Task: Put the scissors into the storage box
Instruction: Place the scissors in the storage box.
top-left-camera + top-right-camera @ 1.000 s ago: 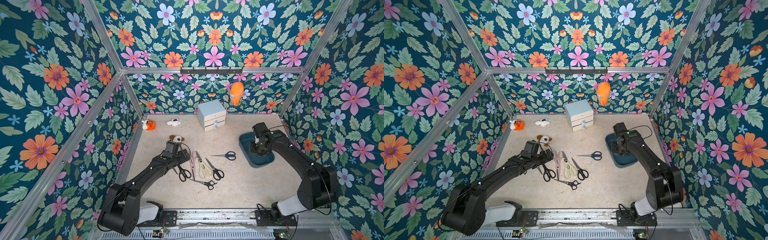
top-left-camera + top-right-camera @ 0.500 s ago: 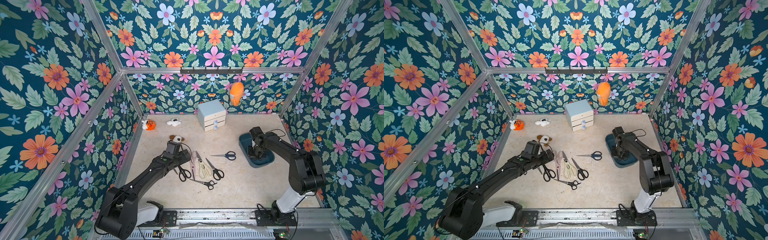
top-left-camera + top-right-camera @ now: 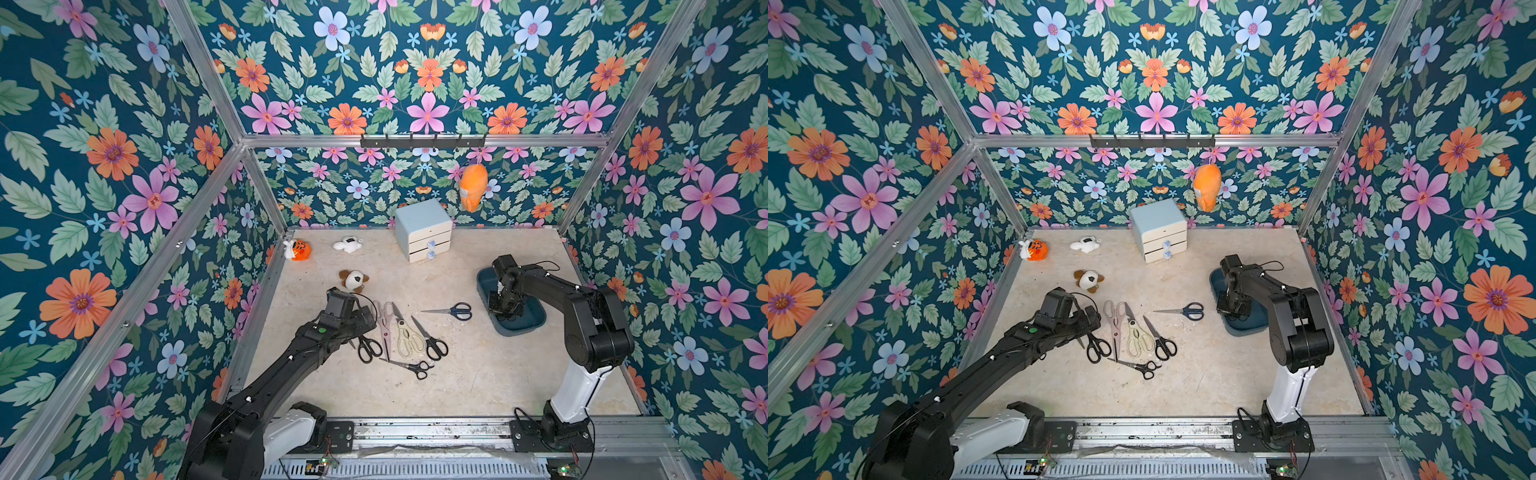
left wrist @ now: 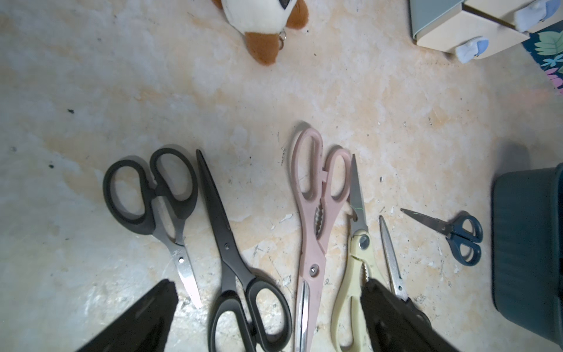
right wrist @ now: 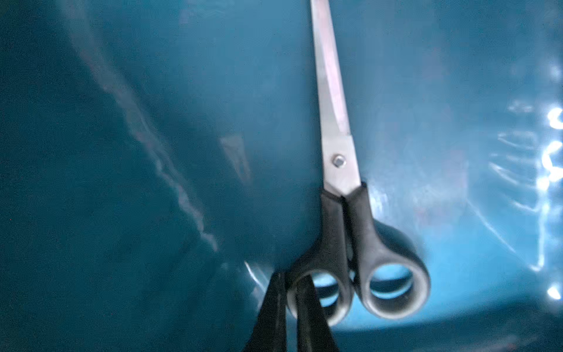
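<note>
My right gripper [image 5: 292, 279] is down inside the dark teal storage box [image 3: 534, 320] [image 5: 152, 152], shut on one handle ring of a black-handled pair of scissors [image 5: 341, 170] whose blades point away along the box floor. Several more scissors lie in a row mid-table: a black pair [image 4: 152, 198], an all-black pair [image 4: 231, 253], a pink pair [image 4: 316, 198], a cream pair [image 4: 356, 243], a slim pair [image 4: 391, 259] and a dark blue pair [image 4: 457, 234] nearer the box [image 4: 530, 243]. My left gripper [image 4: 268, 285] hovers open over the row [image 3: 405, 336], holding nothing.
A pale blue cabinet [image 3: 424, 230] with white drawers stands at the back. Plush toys lie at the back left: orange [image 3: 299, 249], white [image 3: 348, 244] and brown-white [image 3: 353, 280]. An orange plush [image 3: 471, 191] hangs from the hook rail. Floral walls close three sides.
My right arm has folded and lowered its gripper with the black-handled scissors deeper into the storage box. The left arm has drawn back a little; the scissors on the table have not moved.
</note>
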You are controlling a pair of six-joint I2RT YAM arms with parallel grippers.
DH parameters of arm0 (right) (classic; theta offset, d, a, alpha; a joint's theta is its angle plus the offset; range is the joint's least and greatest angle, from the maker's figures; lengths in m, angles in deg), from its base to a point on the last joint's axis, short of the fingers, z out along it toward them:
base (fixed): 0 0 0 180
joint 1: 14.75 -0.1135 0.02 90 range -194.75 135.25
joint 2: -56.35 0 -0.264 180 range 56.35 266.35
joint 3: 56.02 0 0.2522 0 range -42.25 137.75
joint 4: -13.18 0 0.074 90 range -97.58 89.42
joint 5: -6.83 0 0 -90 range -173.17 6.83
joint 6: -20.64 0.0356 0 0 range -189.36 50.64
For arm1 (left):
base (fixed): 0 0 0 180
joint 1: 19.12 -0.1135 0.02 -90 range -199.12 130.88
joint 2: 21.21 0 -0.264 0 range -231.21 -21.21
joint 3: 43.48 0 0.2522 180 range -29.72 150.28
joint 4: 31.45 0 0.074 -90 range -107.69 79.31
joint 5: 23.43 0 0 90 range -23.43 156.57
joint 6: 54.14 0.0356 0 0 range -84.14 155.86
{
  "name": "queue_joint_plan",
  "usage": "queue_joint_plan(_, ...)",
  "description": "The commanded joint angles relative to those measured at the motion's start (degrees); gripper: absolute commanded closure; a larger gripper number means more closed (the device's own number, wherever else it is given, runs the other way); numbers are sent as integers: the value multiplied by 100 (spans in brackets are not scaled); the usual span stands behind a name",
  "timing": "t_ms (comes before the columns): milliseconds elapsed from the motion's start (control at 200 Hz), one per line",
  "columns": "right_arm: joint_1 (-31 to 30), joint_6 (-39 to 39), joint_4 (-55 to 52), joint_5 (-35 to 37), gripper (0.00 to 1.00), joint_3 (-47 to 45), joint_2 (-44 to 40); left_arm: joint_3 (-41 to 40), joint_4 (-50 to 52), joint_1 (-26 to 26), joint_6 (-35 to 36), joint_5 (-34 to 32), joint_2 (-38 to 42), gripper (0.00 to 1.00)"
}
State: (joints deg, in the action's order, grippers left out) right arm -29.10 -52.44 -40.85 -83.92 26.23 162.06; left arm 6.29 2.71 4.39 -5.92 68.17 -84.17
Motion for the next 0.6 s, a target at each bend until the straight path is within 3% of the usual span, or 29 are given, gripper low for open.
queue_joint_plan(0, -6, 127, 11, -100, 86, 29, -79, -12, 132, -4, 109, -82, 63, 1)
queue_joint_plan(360, -37, 137, -703, 36, 76, 462, -928, 89, -6, 1, 170, 14, -96, 1)
queue_joint_plan(595, -762, 322, -1093, 351, 73, 550, -1643, 286, -269, -4, 311, 317, -629, 1)
